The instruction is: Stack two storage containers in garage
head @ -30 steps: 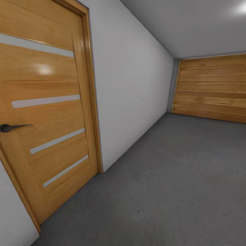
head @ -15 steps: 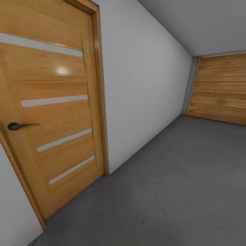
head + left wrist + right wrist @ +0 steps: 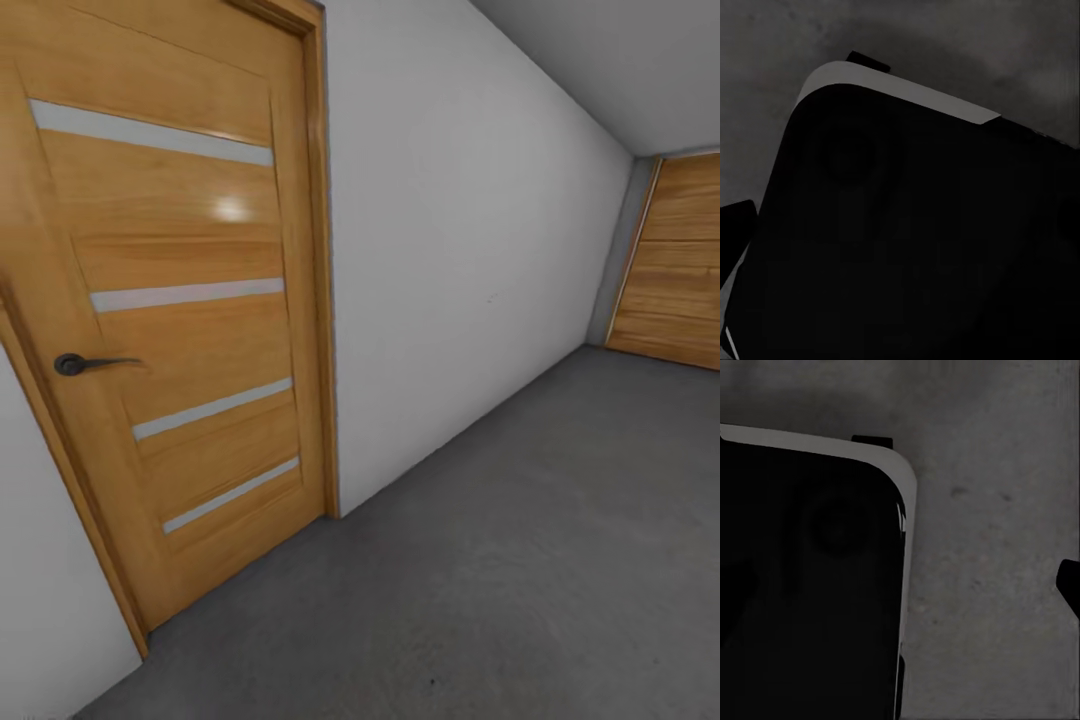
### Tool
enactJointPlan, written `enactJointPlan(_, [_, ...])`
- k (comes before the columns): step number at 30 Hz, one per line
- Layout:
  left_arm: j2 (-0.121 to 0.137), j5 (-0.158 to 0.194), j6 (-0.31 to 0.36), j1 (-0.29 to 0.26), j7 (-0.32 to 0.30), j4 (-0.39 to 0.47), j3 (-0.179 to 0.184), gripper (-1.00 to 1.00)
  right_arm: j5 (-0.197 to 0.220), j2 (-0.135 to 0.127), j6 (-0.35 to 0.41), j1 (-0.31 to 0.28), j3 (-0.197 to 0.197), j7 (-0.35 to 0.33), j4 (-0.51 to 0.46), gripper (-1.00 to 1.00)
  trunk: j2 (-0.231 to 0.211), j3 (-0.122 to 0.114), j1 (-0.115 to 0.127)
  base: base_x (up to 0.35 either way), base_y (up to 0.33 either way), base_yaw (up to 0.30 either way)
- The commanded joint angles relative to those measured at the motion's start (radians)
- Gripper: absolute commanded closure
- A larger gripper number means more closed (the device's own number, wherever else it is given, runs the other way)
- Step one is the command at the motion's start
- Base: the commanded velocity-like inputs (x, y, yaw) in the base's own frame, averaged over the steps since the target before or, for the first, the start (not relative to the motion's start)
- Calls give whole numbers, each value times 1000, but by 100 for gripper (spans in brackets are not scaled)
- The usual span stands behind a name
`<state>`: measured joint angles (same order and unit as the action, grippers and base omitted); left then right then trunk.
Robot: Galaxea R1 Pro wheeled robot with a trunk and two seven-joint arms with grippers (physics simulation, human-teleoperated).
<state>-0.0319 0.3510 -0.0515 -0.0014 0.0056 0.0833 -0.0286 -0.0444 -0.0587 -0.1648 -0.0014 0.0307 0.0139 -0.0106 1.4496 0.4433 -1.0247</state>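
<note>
The two storage containers are out of view. I am in the garage, on its dark grey concrete floor [image 3: 560, 520], which runs from my feet to the far right. In the left wrist view a black rounded body with a pale rim [image 3: 915, 240], part of my own base, hangs over that floor [image 3: 967, 45]. The right wrist view holds the same kind of black body [image 3: 802, 585] beside bare floor [image 3: 990, 547]. A small black piece [image 3: 1069, 585] pokes in at that picture's edge; too little of either gripper shows to tell its state.
A shut light-wood door [image 3: 180, 330] with pale stripes and a dark handle [image 3: 75, 364] stands close on the left. A plain white wall [image 3: 460, 260] runs away from it to a wood-panelled wall [image 3: 680, 270] at the far right.
The whole head picture has slid to the right, so the camera has turned left. The door now takes more of the view and the wood-panelled wall less.
</note>
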Motion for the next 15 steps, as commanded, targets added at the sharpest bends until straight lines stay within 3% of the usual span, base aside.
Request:
enactJointPlan(1, [0,3,-2,0,1,0,-3,-100,-5,-4,-2,0,3,1,-1,-100,0,1,0,187,-222,268])
enactJointPlan(7, [0,3,-2,0,1,1,-3,-100,-5,-12,-2,0,2,3,-5,-100,0,1,0,186,-190,268])
enactJointPlan(15, [1,3,-3,0,1,1,-2,-100,-6,-16,-2,0,3,2,-6,-100,0,1,0,48,-36,268])
